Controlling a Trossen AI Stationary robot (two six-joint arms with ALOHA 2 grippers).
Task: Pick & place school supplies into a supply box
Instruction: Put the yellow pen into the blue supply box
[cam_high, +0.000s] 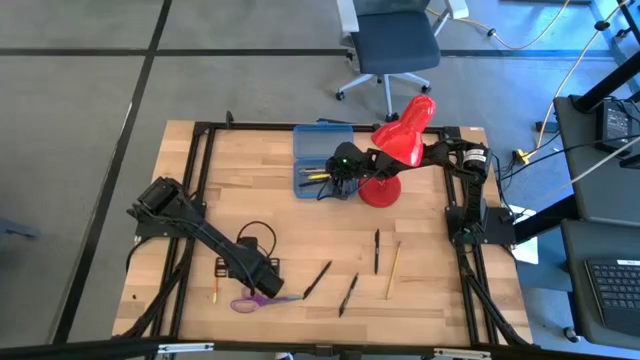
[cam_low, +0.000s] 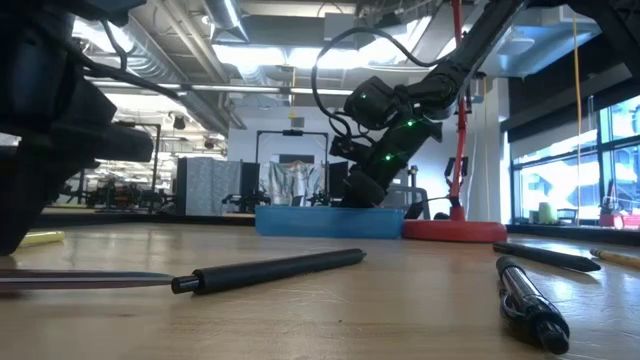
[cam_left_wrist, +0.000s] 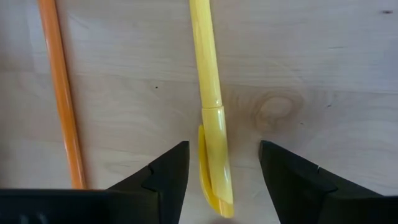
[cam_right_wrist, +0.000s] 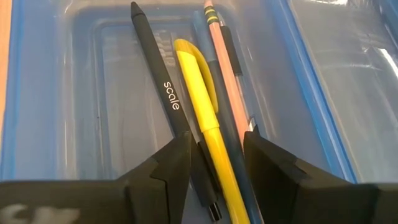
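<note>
Right gripper (cam_high: 335, 178): over the supply box (cam_high: 311, 143) at the table's far side, beside the red desk lamp (cam_high: 403, 135); fingers apart, straddling the pens lying inside, nothing clamped.
Box contents: black pen (cam_right_wrist: 163, 87), yellow pen (cam_right_wrist: 202, 99), blue pen and tan pencil (cam_right_wrist: 225, 68), lying side by side along the tray.
Left gripper (cam_left_wrist: 224, 180): low over the near-left table, fingers spread either side of a second yellow pen (cam_left_wrist: 210, 106); not closed on it.
Beside it: orange pencil (cam_left_wrist: 61, 93), roughly parallel, apart from the yellow pen.
Remaining supplies: purple scissors (cam_high: 256, 299) near the left gripper; black pens (cam_high: 317, 279) and a tan pencil (cam_high: 393, 269) scattered on the near-centre table.
Risk, left: pen lies nearer one finger than the other; closing off-centre likely to roll or skew it out of the pinch.
Risk, right: lifting out with fingers among the pens could drag one over the rim.
Risk, lamp: right arm passes close; wide retreat could knock it.
</note>
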